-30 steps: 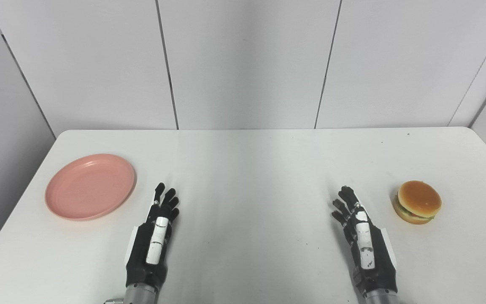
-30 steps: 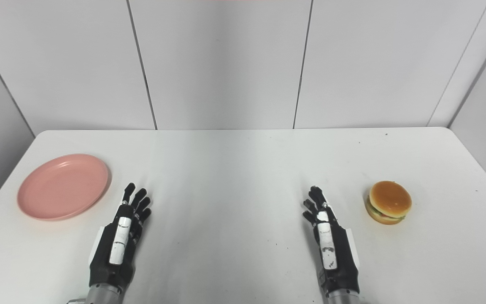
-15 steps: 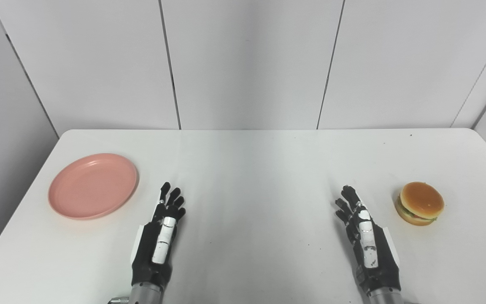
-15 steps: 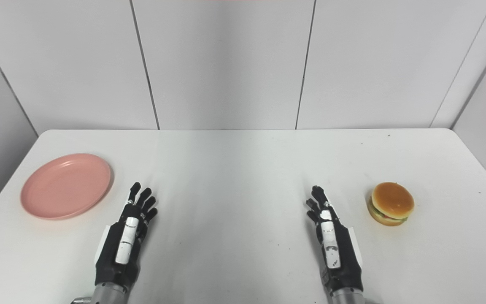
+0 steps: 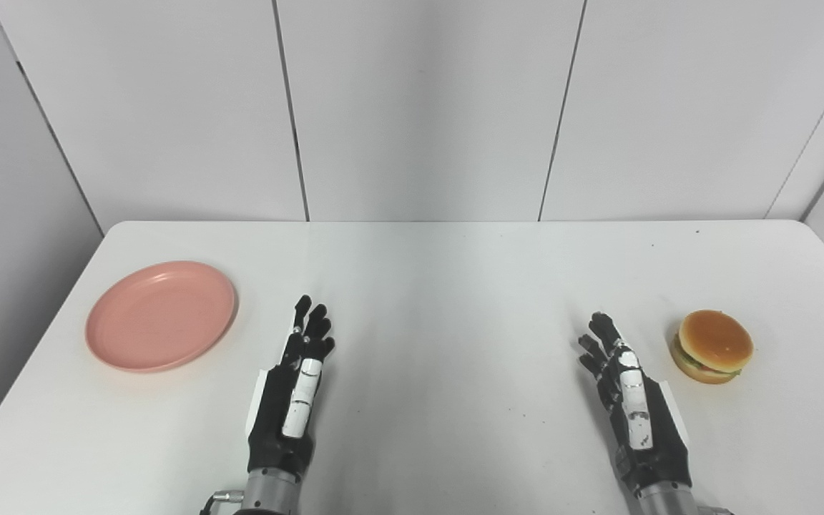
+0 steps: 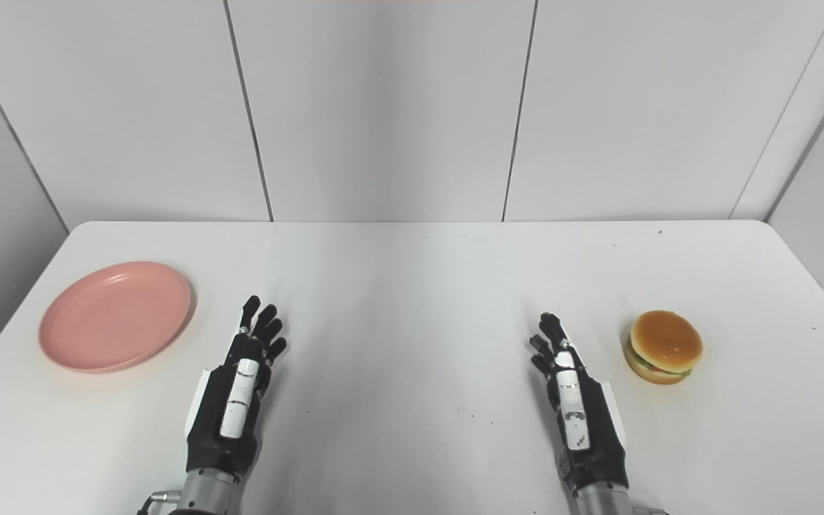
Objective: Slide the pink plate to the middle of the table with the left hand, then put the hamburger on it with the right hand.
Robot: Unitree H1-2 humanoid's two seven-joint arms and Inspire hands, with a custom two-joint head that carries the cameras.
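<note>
Both hands empty, fingers spread: left hand (image 5: 290, 400) right of the round plate (image 5: 162, 315); right hand (image 5: 634, 408) left of the domed hamburger (image 5: 712, 345).

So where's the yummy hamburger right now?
The hamburger sits on the right side of the white table, just right of the open right hand, far from the pink plate.

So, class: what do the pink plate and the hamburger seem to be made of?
Pink plate: probably plastic, matte, judging by its even colour and soft sheen. Hamburger: likely a plastic or rubber toy, since the bun looks smooth and slightly glossy.
</note>
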